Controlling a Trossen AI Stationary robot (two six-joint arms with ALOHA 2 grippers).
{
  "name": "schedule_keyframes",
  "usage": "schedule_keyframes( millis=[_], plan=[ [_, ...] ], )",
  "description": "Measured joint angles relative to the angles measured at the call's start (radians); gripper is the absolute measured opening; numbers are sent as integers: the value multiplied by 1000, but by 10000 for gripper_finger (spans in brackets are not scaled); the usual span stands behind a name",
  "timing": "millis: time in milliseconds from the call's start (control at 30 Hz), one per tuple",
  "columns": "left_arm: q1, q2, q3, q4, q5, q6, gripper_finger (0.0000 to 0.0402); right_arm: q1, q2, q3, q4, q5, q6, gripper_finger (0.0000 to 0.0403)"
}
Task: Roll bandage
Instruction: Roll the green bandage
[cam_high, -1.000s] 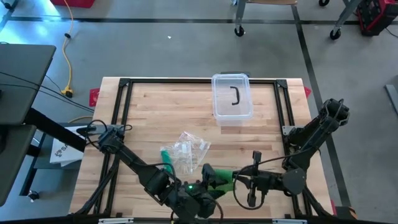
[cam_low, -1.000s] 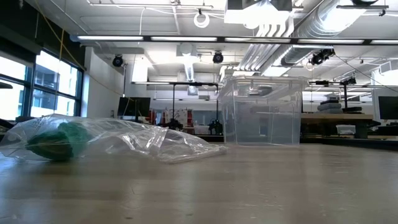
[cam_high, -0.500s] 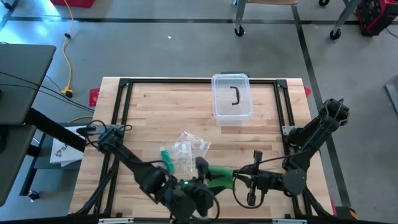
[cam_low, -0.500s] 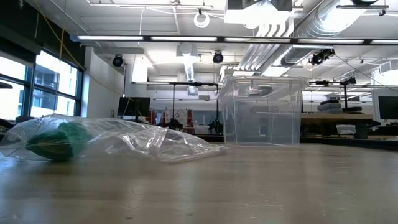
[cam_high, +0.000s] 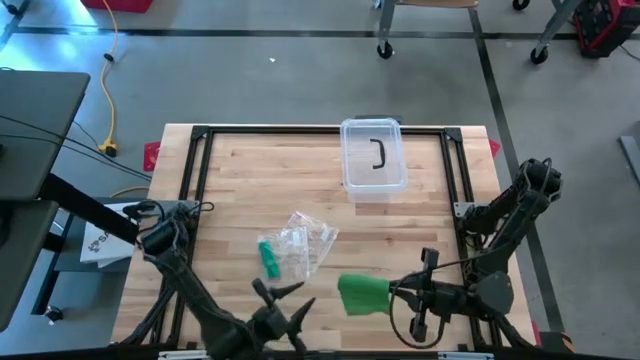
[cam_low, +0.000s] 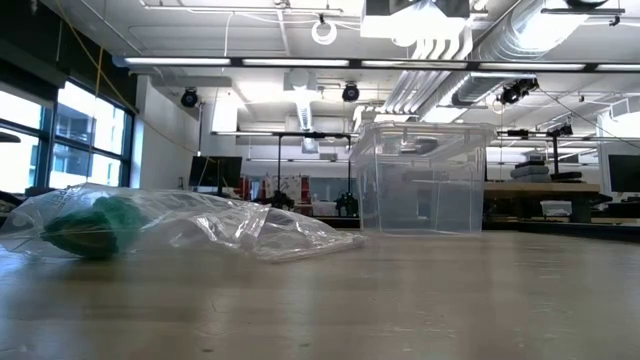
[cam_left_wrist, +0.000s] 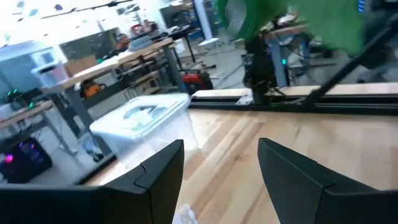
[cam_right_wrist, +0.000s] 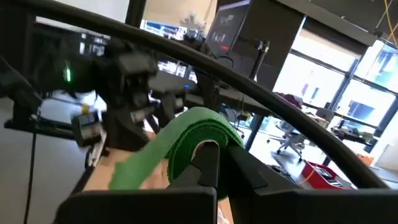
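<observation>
Bandage (cam_high: 362, 296), green, sits at lower centre-right of the high view, partly wound; right gripper (cam_high: 395, 297) is clamped tight on its roll end, w/ a loose flap trailing toward frame left. Right wrist view shows the coil (cam_right_wrist: 198, 134) pinched between the dark fingers (cam_right_wrist: 208, 163). Left gripper (cam_high: 283, 296), bottom centre, fingers spread apart, holds nothing, just beside the loose end but not touching. Further up, a clear plastic bag (cam_high: 305, 244) w/ a second green roll (cam_high: 268, 258) inside lies mid-table; beyond that a clear lidded box (cam_high: 374, 155) near the top edge.

To roll well, IMO: left should take the free tail, keep it flat and taut, while right turns the coil evenly, edges aligned, no slack. Risk: the tail twists or the coil telescopes sideways.
</observation>
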Motion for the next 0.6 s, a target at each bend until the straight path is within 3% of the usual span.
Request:
schedule_keyframes(
  millis=[133, 200, 267, 367, 400, 467, 600],
  plan=[
    [15, 0, -54, 1, 7, -51, 200, -18, 0, 0, 27, -44, 0, 0],
    [13, -4, -55, 27, 100, 44, 200, -26, 0, 0, 37, -65, 0, 0],
    [13, -12, -55, 176, 334, 263, 199, -32, 0, 0, 58, -82, -13, 0],
    [40, -9, -60, 570, 824, 617, 194, -37, 0, 0, 67, -90, -25, 0],
    [51, -3, -68, 677, 907, 683, 191, -38, 0, 0, 73, -90, -27, 0],
    [67, 3, -89, 729, 892, 755, 185, -38, 0, 0, 84, -89, -31, 0],
    [94, -1, -159, 770, 646, 760, 180, -30, 0, 0, 75, -87, -3, 0]
  ],
)
